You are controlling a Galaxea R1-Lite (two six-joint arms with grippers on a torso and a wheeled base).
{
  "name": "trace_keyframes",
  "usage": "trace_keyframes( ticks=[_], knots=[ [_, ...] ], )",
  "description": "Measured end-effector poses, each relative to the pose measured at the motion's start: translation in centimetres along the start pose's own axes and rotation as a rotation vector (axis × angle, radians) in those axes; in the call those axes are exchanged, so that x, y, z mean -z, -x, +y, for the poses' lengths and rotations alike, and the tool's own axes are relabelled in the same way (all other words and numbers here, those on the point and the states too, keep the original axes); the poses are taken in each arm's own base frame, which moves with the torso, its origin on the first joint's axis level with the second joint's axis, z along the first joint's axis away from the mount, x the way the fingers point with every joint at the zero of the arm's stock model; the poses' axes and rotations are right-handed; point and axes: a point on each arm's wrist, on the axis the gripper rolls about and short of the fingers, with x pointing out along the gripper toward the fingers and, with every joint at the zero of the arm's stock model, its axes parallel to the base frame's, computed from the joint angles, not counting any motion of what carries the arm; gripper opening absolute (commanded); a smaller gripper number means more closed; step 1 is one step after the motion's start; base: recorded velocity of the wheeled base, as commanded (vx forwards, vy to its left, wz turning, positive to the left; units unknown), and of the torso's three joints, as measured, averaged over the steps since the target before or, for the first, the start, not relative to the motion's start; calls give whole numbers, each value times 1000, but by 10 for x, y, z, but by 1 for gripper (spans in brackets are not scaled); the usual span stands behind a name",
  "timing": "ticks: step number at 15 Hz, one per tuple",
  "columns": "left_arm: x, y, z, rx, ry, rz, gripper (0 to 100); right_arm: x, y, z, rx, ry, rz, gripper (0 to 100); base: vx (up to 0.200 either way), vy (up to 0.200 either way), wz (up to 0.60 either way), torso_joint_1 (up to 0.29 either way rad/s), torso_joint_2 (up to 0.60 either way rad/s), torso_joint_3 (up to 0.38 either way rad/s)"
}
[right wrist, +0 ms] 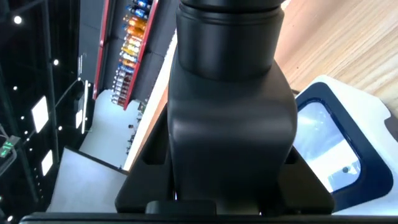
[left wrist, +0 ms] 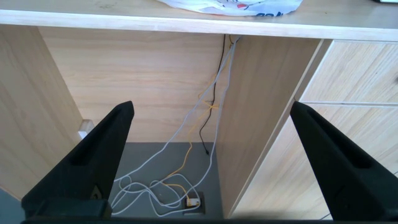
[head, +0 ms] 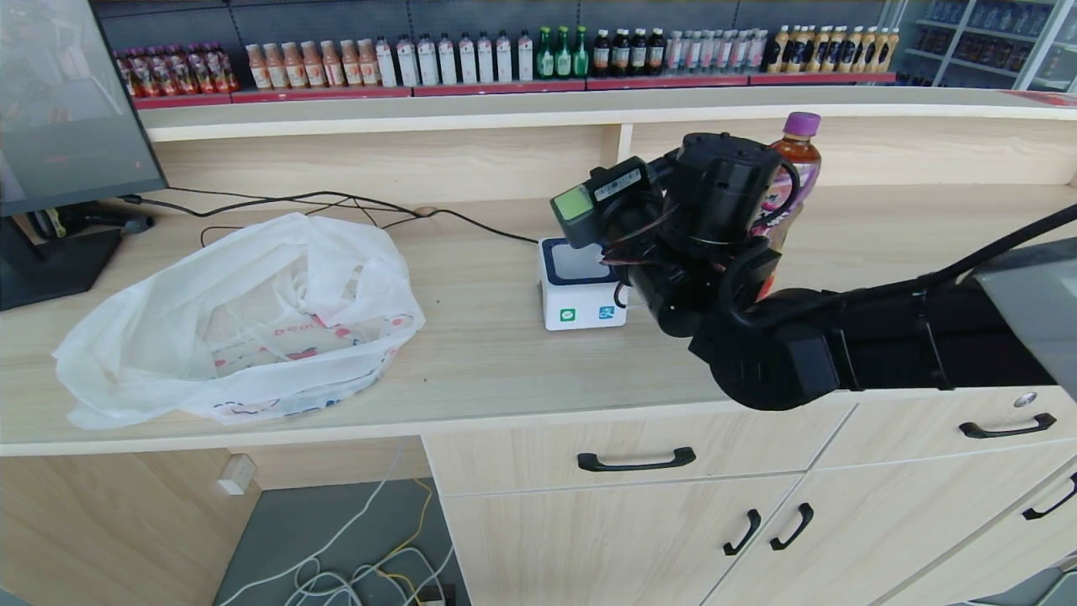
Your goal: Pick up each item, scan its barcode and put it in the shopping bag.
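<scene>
Bottle (head: 797,164), purple cap, pink label unreadable, by scanner (head: 580,295) on wooden counter (head: 480,353); my left gripper (left wrist: 211,109) spread, right gripper (head: 761,240): holding a black item

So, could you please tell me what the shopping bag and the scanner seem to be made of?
The shopping bag looks like thin white plastic film: crumpled, slightly glossy, translucent. The scanner looks like smooth white hard plastic, with a glossy dark-framed window on top, glass or clear plastic.
</scene>
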Motion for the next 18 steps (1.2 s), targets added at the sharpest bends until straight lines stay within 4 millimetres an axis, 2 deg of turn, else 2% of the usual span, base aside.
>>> trace_keyframes(
  ticks=[4, 9, 14, 18],
  knots=[
    [0, 0, 0, 0, 0, 0, 100, -25, 20, 17, -46, 89, -41, 0, 0, 0, 0, 0, 0, 0],
    [0, 0, 0, 0, 0, 0, 100, -55, 59, 28, -240, 379, -212, 0, 0, 0, 0, 0, 0, 0],
    [0, 0, 0, 0, -1, 0, 100, -63, 91, 12, -301, 611, -286, 0, 0, 0, 0, 0, 0, 0],
    [0, 0, 0, 0, -1, 0, 100, -61, 128, -16, -429, 843, -126, 0, 0, 0, 0, 0, 0, 0]
  ],
)
